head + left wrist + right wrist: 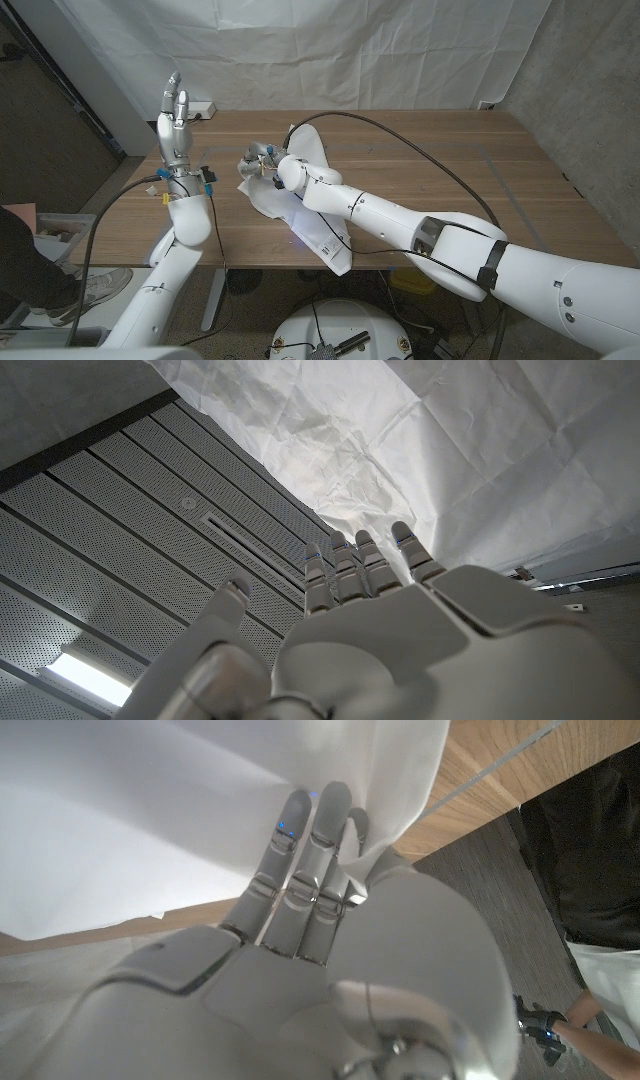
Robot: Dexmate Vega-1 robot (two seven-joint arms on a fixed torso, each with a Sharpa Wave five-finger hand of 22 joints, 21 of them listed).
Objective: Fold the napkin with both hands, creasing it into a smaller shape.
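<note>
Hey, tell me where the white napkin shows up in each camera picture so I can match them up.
Head view: the napkin lies on the wooden table, middle of the picture, under the right hand.
Left wrist view: I can't pick out the napkin here; the white sheet beyond the raised left hand is the backdrop.
Right wrist view: the napkin spreads beyond the right hand's fingers.
Shared landmark: the wooden table, seen in the head and right wrist views.

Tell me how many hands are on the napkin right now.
1. The right hand reaches onto the napkin at mid-table, fingers against its white sheet. The left hand is raised above the table's left side, off it.
</note>
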